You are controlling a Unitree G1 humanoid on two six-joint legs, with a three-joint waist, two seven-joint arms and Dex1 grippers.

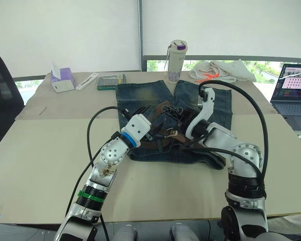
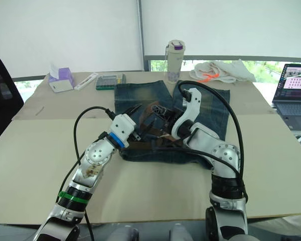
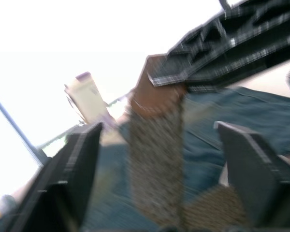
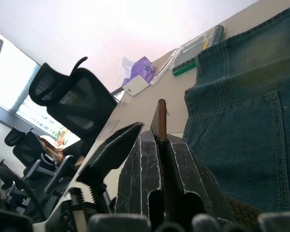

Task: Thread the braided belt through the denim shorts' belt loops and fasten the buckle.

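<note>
The left gripper point(image 3: 154, 140) stands open, its two black fingers point(image 3: 72, 164) spread wide on either side of the braided belt point(image 3: 154, 169). The strap runs straight ahead between them, its long axis pointing away from the gripper toward the brown end tab. That tab is pinched in the right gripper point(image 4: 159, 145), whose jaws are closed on the belt tip, the leather edge poking out past the fingertips. Both grippers meet over the waistband of the denim shorts point(image 1: 140, 98), which lie flat on the table point(image 1: 40, 150) with the legs pointing away. The left gripper is the nearer free one: judged from this, it need only close to take the strap.
</note>
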